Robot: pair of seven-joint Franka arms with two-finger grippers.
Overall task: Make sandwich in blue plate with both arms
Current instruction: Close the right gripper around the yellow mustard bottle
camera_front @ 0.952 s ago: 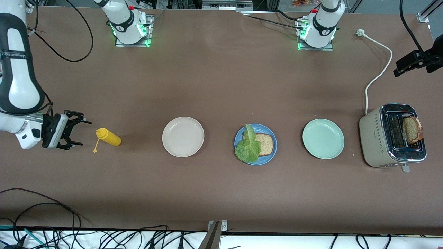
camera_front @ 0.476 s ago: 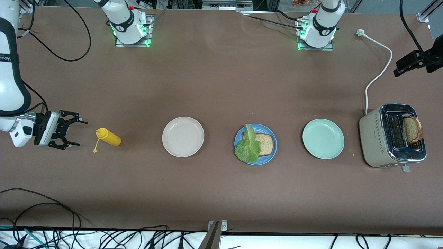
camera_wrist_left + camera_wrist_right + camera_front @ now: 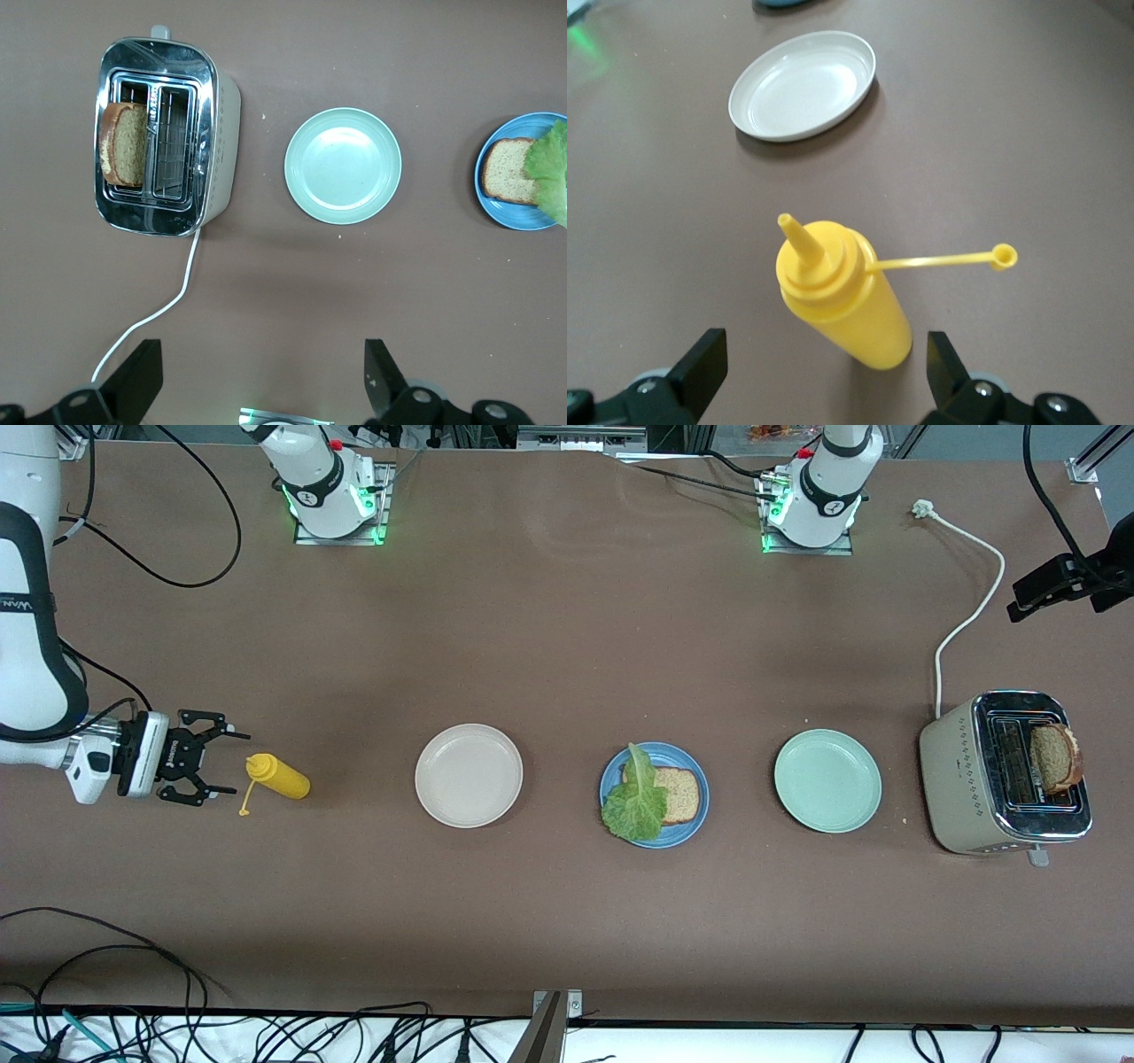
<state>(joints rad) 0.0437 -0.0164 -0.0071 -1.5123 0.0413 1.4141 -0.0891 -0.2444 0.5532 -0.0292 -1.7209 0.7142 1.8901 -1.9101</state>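
Brown paper covers the table (image 3: pixel 567 646), and a row of things runs along its middle. At the right arm's end stands a yellow bottle (image 3: pixel 278 776), its cap hanging on a thin strap; next come a white plate (image 3: pixel 469 775), the blue plate (image 3: pixel 695 820), a mint plate (image 3: pixel 827 780) and, at the left arm's end, a toaster (image 3: pixel 966 779) with a bread slice (image 3: pixel 1056 757) standing up out of one slot. On the blue plate lies one slice (image 3: pixel 682 794), partly covered by a lettuce leaf (image 3: pixel 636 802) whose edge hangs over the rim toward the front camera; no second slice lies on it. The right gripper (image 3: pixel 226 763) is low, just beside the bottle and pointing at it, fingers spread wide with nothing between them; its wrist view shows the bottle between the two fingertips but untouched. The left gripper (image 3: pixel 261 376) is high above the table near the toaster and mint plate, fingers spread wide and empty.
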